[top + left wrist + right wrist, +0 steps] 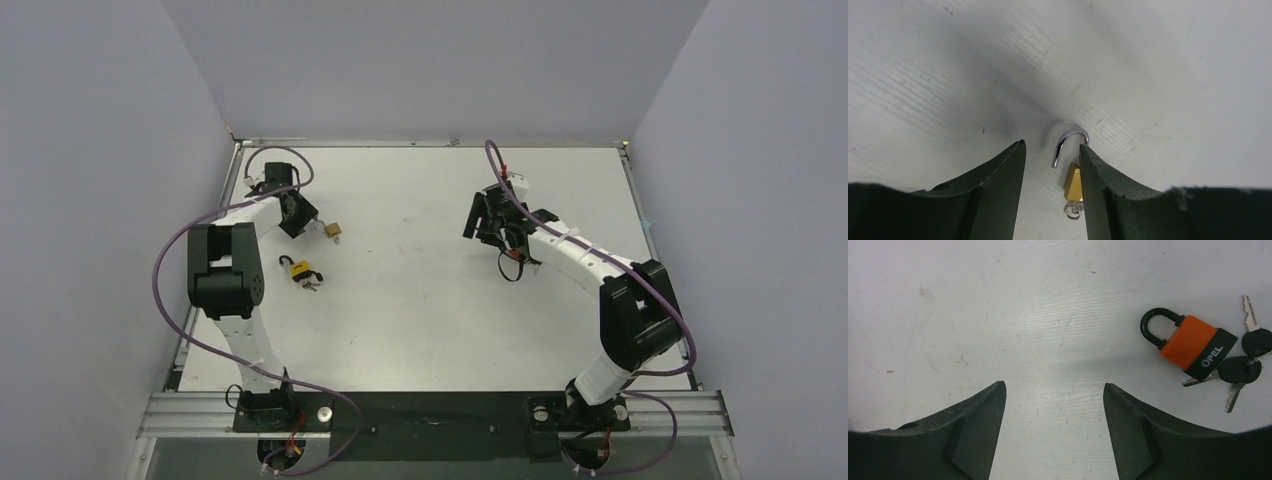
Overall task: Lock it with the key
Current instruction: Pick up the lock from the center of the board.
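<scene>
A small brass padlock (1073,182) lies on the white table (1173,75) with its silver shackle (1070,135) swung open. A small metal ring (1073,210) shows at its bottom end; no key blade can be made out there. My left gripper (1051,145) straddles this padlock, open: the body rests against the right finger (1098,190), and a gap separates it from the left finger. From above, the left gripper (300,222) sits just left of the brass padlock (332,230). My right gripper (1053,384) is open over bare table, holding nothing.
An orange padlock (1190,342) with a shut black shackle lies beside a bunch of black-headed keys (1245,370), right of my right gripper's fingers. From above, this padlock (300,270) and its keys (312,286) lie at the right gripper, partly hidden beneath it. Grey walls enclose the table.
</scene>
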Robot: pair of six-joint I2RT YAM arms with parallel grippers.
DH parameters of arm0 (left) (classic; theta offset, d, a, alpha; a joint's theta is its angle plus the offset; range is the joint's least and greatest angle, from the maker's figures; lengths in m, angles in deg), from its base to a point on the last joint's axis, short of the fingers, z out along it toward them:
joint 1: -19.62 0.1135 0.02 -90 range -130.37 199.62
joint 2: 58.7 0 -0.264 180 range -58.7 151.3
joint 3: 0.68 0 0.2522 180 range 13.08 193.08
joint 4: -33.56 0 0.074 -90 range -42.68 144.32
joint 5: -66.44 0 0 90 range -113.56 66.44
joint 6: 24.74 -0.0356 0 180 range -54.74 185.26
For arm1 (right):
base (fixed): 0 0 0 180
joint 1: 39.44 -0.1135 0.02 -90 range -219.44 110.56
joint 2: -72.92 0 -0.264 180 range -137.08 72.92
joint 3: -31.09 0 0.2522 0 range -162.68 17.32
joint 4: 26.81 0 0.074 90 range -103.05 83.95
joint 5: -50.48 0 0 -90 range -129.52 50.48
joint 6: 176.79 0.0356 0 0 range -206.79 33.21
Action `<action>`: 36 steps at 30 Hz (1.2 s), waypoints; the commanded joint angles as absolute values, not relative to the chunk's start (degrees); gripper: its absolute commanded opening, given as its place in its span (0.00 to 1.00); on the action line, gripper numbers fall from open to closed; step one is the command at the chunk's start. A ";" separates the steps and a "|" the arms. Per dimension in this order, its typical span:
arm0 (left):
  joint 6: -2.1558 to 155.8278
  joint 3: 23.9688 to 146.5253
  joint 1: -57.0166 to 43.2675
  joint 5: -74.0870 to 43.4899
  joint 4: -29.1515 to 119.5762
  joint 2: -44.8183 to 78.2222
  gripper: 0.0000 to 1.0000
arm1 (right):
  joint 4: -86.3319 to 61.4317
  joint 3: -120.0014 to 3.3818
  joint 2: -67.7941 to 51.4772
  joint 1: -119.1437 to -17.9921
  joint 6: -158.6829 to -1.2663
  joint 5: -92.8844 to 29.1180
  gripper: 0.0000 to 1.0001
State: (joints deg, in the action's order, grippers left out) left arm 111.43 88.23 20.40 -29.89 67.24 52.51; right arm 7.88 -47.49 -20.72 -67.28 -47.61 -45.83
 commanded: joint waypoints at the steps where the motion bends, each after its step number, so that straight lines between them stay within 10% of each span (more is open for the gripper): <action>1: 111.11 87.75 21.65 -28.37 64.43 53.80 0.41 | 5.68 -50.18 -21.54 -67.82 -48.18 -45.57 0.67; 36: 110.95 81.59 20.70 -13.22 53.74 51.12 0.00 | 3.89 -50.55 -21.77 -70.63 -51.78 -44.05 0.66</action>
